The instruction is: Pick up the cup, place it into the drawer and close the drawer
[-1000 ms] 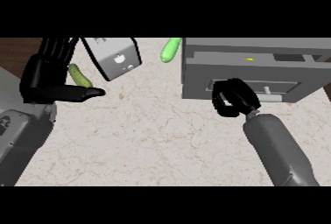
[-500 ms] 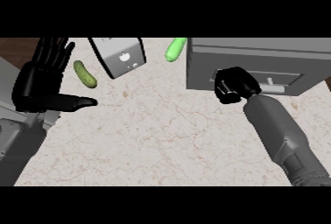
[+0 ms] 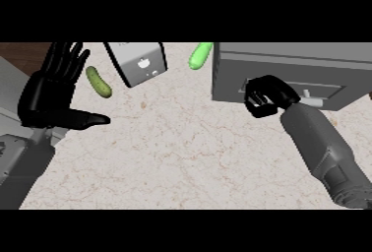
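Note:
The grey drawer unit (image 3: 291,66) stands at the counter's far right, and its drawer front (image 3: 327,93) looks pushed in. My right hand (image 3: 267,94) has its fingers curled and rests against that front, just left of the pale handle (image 3: 314,102). Nothing shows inside its fingers. No cup is in view. My left hand (image 3: 49,96) is open at the left edge, fingers up and thumb pointing right, touching nothing.
A dark green cucumber (image 3: 98,81) lies beside my left hand. Next to it at the back lies a grey flat box with a logo (image 3: 138,63), and right of that a light green vegetable (image 3: 201,55). The marbled counter (image 3: 181,157) stretches toward me.
My right hand has moved away from me, up against the drawer front, which now sits further in. The left hand has moved a little toward me and stays open.

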`<state>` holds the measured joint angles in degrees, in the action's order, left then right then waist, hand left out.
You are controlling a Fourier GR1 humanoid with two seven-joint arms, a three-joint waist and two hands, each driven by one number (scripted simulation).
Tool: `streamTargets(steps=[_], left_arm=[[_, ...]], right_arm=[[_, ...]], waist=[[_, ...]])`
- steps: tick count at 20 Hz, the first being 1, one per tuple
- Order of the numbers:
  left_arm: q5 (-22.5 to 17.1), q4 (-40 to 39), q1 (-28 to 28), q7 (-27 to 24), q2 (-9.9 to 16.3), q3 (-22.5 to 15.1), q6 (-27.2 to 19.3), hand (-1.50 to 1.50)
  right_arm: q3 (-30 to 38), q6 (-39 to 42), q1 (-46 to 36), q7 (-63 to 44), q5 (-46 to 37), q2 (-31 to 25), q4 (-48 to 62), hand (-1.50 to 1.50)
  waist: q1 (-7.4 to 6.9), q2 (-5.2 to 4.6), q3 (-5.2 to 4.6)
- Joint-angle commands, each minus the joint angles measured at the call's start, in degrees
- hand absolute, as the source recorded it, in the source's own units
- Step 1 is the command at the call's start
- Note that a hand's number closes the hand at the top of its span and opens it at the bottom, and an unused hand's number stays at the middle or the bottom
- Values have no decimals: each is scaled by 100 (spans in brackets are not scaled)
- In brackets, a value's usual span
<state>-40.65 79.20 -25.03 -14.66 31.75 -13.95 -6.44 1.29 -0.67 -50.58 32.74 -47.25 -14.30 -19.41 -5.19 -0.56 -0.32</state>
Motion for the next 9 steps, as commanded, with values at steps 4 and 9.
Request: streamTargets(steps=[4, 9], left_arm=[[64, 47, 76, -31, -114, -96, 35, -150], [46, -161, 129, -126, -200, -132, 242, -150]], right_arm=[[562, -179, -582, -399, 289, -576, 350, 150], [531, -343, -534, -391, 250, -395, 396, 150]], waist=[[-163, -222, 60], [-200, -290, 51]])
